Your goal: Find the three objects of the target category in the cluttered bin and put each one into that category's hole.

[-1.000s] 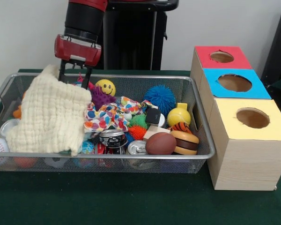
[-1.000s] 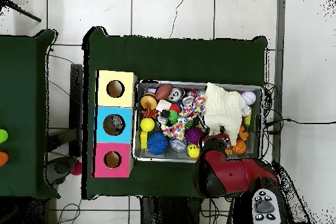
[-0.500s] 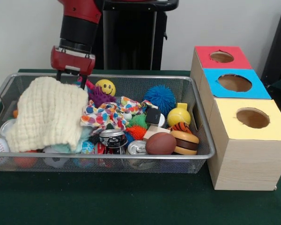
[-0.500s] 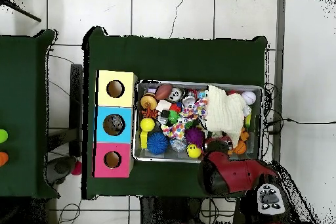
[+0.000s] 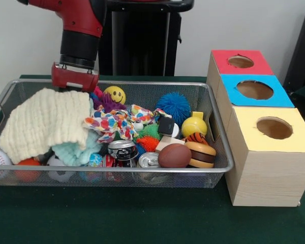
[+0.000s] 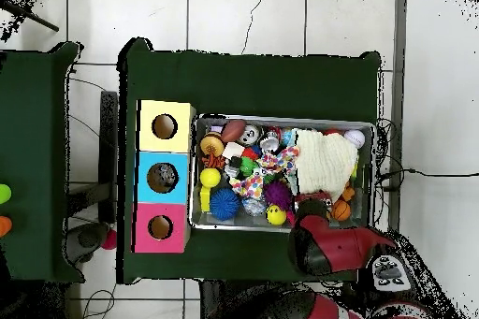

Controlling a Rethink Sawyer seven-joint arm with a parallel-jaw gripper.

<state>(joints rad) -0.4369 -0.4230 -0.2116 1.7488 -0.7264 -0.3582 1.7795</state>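
We saw the cream cloth (image 5: pixel 43 123), draped high a second earlier, had slumped flatter in the wire bin's (image 5: pixel 142 175) left half, uncovering a mint cloth (image 5: pixel 76 152). The hand (image 5: pixel 74 77) had lowered to the cloth's far edge; we couldn't tell its grip.

Cream cloth (image 5: pixel 43 124), polka-dot rag (image 5: pixel 112 123)

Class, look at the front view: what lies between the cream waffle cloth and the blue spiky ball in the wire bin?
In the front view, between the cream cloth and the blue spiky ball lie a yellow smiley ball, a purple spiky ball and a multicoloured dotted cloth.
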